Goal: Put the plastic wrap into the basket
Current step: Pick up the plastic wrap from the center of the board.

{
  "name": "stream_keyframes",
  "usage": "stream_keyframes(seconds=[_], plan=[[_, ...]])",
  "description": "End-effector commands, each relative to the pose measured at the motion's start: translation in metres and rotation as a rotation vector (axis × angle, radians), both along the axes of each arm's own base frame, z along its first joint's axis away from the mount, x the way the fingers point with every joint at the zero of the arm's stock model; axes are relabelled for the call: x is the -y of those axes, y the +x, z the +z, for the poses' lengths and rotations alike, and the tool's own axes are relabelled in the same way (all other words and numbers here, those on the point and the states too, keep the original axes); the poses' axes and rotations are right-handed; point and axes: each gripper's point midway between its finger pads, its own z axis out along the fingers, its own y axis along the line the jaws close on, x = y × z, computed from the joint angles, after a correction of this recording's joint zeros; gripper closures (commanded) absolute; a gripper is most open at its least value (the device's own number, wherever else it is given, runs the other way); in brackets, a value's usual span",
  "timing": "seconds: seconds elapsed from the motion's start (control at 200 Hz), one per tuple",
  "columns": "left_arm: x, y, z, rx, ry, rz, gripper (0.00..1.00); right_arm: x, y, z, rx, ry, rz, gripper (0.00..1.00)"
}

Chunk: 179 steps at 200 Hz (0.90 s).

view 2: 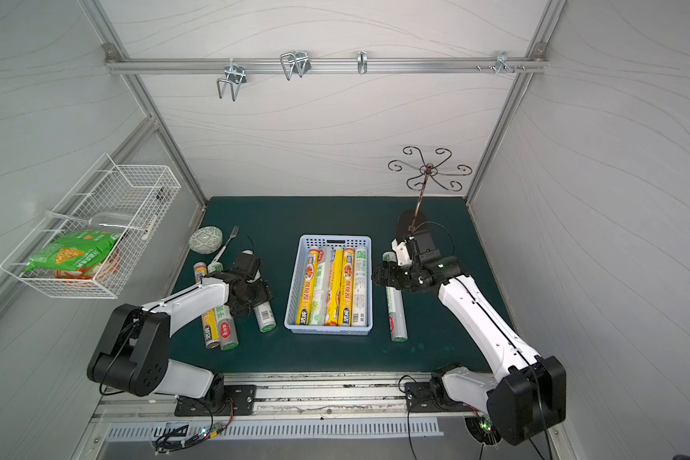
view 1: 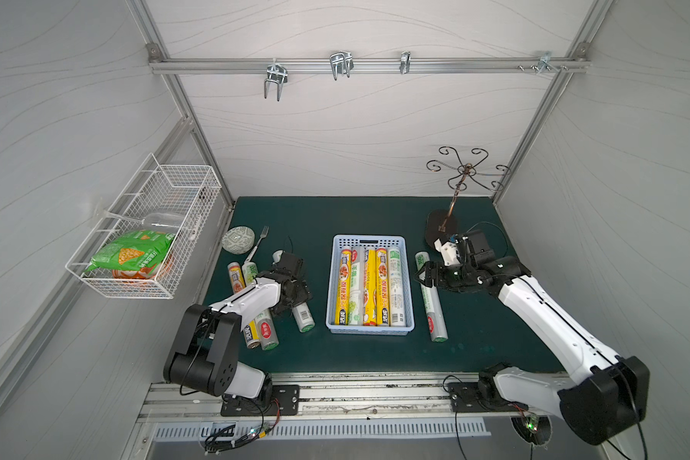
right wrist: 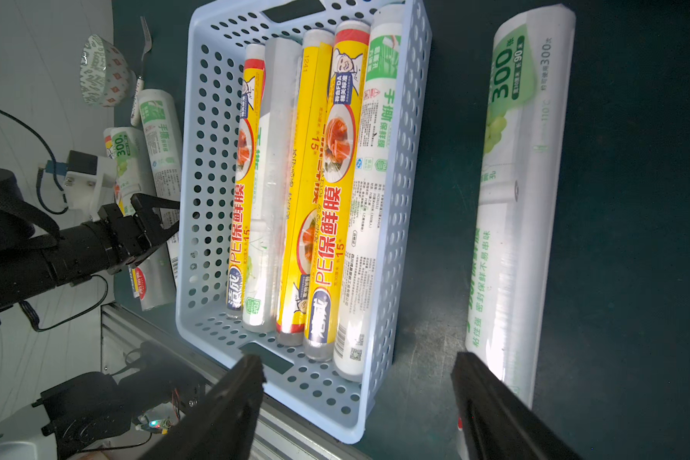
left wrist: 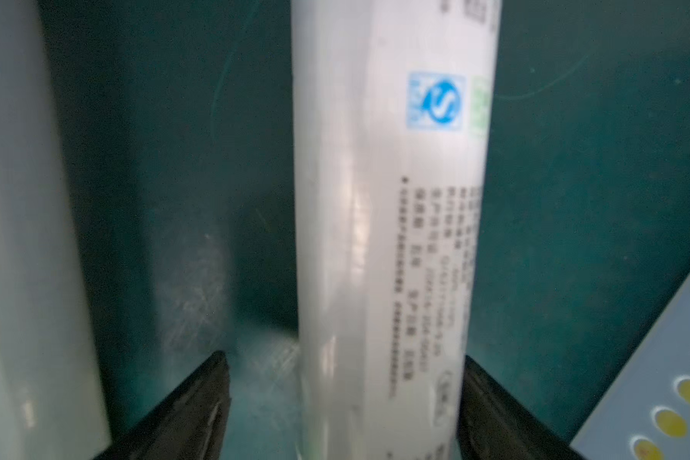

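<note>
The light-blue basket (view 1: 369, 239) (view 2: 335, 239) (right wrist: 208, 159) sits mid-mat with several rolls of plastic wrap lying side by side in it, yellow ones and white-green ones. Left of it lie several more rolls. My left gripper (view 1: 297, 298) (left wrist: 344, 360) is down over one of them, a white roll (view 1: 304, 318) (left wrist: 383, 239). Its jaws stand open astride that roll; one finger is at its side, the other a gap away. My right gripper (view 1: 421, 275) (right wrist: 357, 366) hovers open and empty between the basket and a lone white-green roll (view 1: 433, 306) (right wrist: 522, 199).
A white wire basket (view 1: 144, 227) with snack bags hangs on the left wall. A bowl (view 1: 238, 239) and a fork (view 1: 259, 239) lie at the back left of the mat. A curly metal stand (view 1: 463, 171) rises at the back right. Hooks (view 1: 339, 63) hang from the rail.
</note>
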Motion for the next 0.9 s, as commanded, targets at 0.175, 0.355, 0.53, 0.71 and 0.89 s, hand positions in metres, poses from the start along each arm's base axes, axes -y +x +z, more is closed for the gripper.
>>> stream_keyframes(seconds=[0.175, 0.355, 0.53, 0.71, 0.89], plan=[[0.003, 0.022, 0.011, 0.028, 0.017, -0.016, 0.17, 0.001, -0.001, -0.003, -0.008, -0.004, 0.005, 0.21], [0.012, 0.027, 0.007, 0.042, -0.033, -0.016, 0.23, 0.003, -0.001, -0.004, -0.009, -0.014, 0.004, 0.21], [0.014, 0.03, 0.0, 0.027, -0.04, -0.02, 0.29, 0.004, -0.001, -0.006, -0.014, -0.015, 0.0, 0.21], [0.021, 0.034, 0.0, 0.033, -0.065, -0.05, 0.39, 0.004, 0.001, -0.008, -0.015, -0.017, 0.002, 0.21], [0.023, 0.032, 0.011, 0.054, -0.081, -0.067, 0.51, 0.006, 0.002, -0.015, -0.03, -0.028, -0.009, 0.22]])
